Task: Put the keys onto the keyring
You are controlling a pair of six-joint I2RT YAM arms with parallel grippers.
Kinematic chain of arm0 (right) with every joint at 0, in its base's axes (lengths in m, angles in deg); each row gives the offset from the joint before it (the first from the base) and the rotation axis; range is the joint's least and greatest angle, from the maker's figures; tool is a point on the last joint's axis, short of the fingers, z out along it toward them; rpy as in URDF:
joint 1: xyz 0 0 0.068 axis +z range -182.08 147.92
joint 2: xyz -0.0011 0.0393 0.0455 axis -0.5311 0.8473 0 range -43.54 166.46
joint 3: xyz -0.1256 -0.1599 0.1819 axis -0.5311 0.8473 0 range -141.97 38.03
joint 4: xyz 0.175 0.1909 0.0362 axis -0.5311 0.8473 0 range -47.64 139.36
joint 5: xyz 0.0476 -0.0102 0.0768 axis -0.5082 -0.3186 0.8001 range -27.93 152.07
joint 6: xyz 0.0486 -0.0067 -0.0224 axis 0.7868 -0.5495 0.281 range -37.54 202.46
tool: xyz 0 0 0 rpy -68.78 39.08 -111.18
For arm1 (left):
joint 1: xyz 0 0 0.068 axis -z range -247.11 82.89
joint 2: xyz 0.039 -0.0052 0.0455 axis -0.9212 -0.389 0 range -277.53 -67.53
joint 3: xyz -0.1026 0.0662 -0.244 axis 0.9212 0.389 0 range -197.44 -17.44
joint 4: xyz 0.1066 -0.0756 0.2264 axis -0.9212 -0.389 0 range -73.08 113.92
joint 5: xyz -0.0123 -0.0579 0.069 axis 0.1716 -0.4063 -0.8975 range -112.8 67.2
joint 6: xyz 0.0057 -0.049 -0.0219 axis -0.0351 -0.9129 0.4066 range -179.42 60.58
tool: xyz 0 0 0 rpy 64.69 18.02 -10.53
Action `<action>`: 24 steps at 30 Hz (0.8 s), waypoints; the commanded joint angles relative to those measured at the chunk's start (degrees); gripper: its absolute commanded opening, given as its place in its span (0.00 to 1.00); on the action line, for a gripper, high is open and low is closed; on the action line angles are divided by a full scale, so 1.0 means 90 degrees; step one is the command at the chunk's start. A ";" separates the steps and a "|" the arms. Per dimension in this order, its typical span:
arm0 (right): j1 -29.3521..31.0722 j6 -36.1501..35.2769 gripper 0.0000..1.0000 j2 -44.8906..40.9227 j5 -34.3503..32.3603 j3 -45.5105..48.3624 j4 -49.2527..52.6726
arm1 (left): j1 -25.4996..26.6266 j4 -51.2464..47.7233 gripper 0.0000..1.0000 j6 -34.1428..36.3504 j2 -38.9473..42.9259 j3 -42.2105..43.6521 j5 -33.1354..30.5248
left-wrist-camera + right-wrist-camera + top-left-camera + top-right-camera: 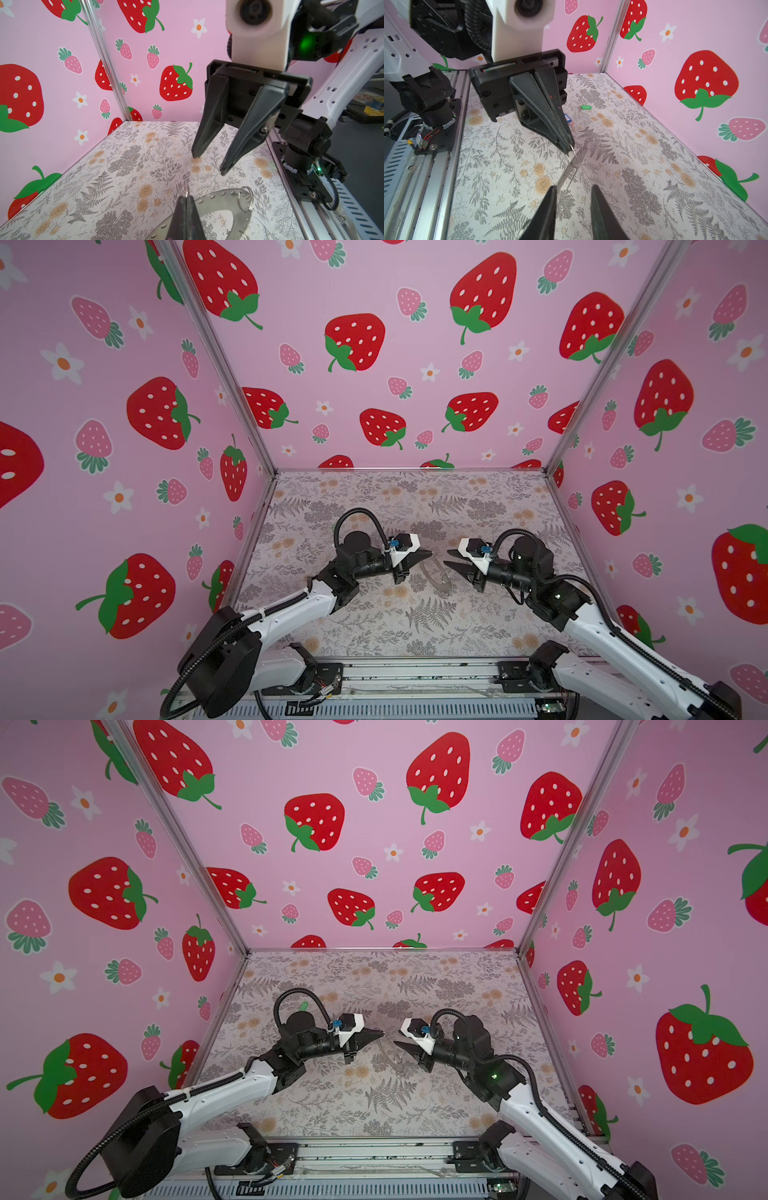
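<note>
My left gripper (188, 197) is shut on a small wire loop at the edge of the keyring (223, 202). The keyring is a flat grey metal ring with small holes round its rim, and it hangs tilted above the mat. In the right wrist view the keyring (573, 164) shows edge-on below the left gripper (570, 145). My right gripper (574, 189) is open, one finger right beside the keyring's lower edge; contact is unclear. The green key (586, 107) lies on the mat behind the left arm. The blue key (568, 119) lies partly hidden behind the left fingers. Both top views show the grippers (430, 553) (448, 558) tip to tip.
More small wire loops (246, 199) hang from the keyring's rim. An aluminium rail (436, 166) runs along the mat's front edge. Strawberry-print walls with metal corner posts (104, 62) close in the back and both sides.
</note>
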 commanded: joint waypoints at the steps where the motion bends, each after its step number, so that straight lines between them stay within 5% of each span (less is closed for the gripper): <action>1: -0.0041 -0.0304 0.31 0.0000 -0.0231 -0.0277 0.0255 | -0.0023 0.0461 0.00 0.0050 -0.0031 -0.0010 0.0194; 24: -0.0048 0.0296 0.20 0.0778 0.1204 -0.0120 -0.0439 | -0.0023 0.1190 0.00 -0.0362 -0.0188 0.0059 0.0731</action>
